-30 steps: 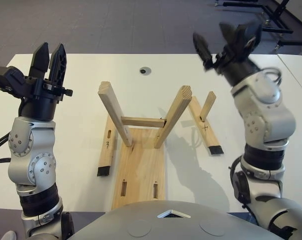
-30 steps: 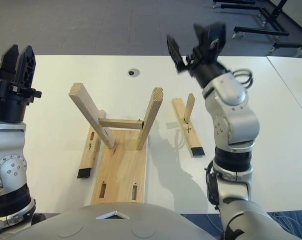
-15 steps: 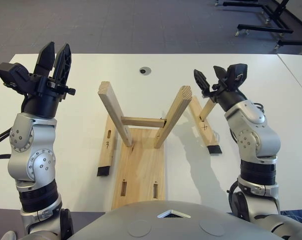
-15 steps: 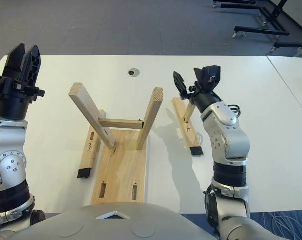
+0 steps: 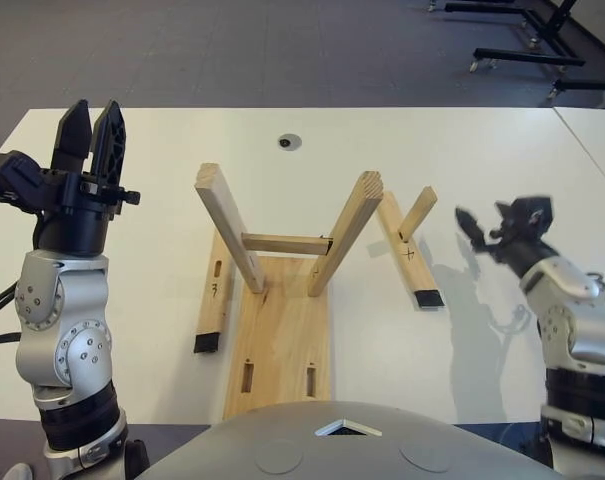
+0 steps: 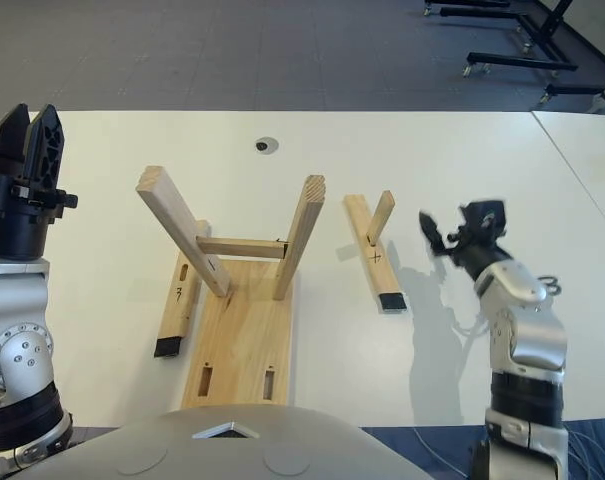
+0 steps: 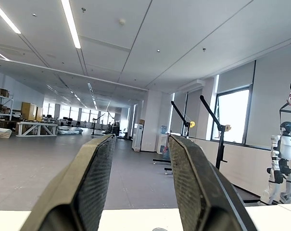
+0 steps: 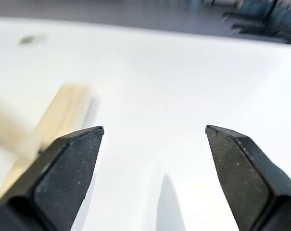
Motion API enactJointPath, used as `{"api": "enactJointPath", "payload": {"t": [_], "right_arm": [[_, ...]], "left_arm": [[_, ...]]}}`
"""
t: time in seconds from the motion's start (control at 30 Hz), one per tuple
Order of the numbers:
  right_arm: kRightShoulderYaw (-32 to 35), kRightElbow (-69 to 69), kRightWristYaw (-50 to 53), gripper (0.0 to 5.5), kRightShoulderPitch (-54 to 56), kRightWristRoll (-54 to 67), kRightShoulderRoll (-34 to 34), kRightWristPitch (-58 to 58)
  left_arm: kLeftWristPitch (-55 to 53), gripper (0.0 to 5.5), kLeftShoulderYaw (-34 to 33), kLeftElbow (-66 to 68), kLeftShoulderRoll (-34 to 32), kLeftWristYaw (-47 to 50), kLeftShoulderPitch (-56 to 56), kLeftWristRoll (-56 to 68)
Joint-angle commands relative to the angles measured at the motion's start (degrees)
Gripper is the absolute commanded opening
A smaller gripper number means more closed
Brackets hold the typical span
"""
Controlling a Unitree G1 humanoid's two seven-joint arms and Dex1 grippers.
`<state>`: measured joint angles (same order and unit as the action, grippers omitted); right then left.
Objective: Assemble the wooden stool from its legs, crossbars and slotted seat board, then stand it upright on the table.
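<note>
Right hand (image 5: 496,222), jaws apart, over bench (image 5: 482,140); loose leg (image 5: 409,257) with crossbar (image 5: 417,212) near its left. Left hand (image 5: 90,135) raised, jaws parted; seat board (image 5: 282,350) off its right.

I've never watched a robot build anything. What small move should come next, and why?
Probably the right gripper should ease toward the loose leg with crossbar: its fingers are open, that piece lies close beside it, and the seat board has two empty slots.
</note>
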<state>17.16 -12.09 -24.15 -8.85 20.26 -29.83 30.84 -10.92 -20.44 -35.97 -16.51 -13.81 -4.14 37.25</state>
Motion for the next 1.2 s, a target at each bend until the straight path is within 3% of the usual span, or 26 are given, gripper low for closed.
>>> {"api": "enactJointPath", "payload": {"t": [0.03,0.27,0.43,0.73,1.17,1.2], "right_arm": [[-1.28,-10.87,-1.26,3.90,-3.60,3.61,-1.88,8.84],[-8.48,-23.07,2.62,3.90,-5.75,3.52,-1.60,21.36],[-13.15,-21.89,5.96,3.90,-5.92,0.42,0.33,22.41],[-11.60,-24.32,9.05,3.90,-3.37,-0.21,1.08,25.99],[-10.85,-29.89,10.57,3.90,-9.25,-0.46,1.58,28.56],[-10.90,-30.61,10.75,3.67,-9.98,-0.41,1.86,28.76]], "left_arm": [[0.12,2.02,0.31,-1.73,0.57,0.84,-1.75,-0.53],[-0.25,2.02,1.65,-1.06,0.45,0.66,-1.32,-0.97],[-1.84,2.02,2.09,-0.57,-1.20,0.42,0.46,-0.24],[-3.21,2.02,3.28,1.33,-2.21,-0.59,3.68,-0.22],[-3.29,2.02,3.75,2.67,-2.32,-1.47,5.48,-0.34],[-3.38,2.02,3.86,2.87,-2.41,-1.59,5.73,-0.31]]}}
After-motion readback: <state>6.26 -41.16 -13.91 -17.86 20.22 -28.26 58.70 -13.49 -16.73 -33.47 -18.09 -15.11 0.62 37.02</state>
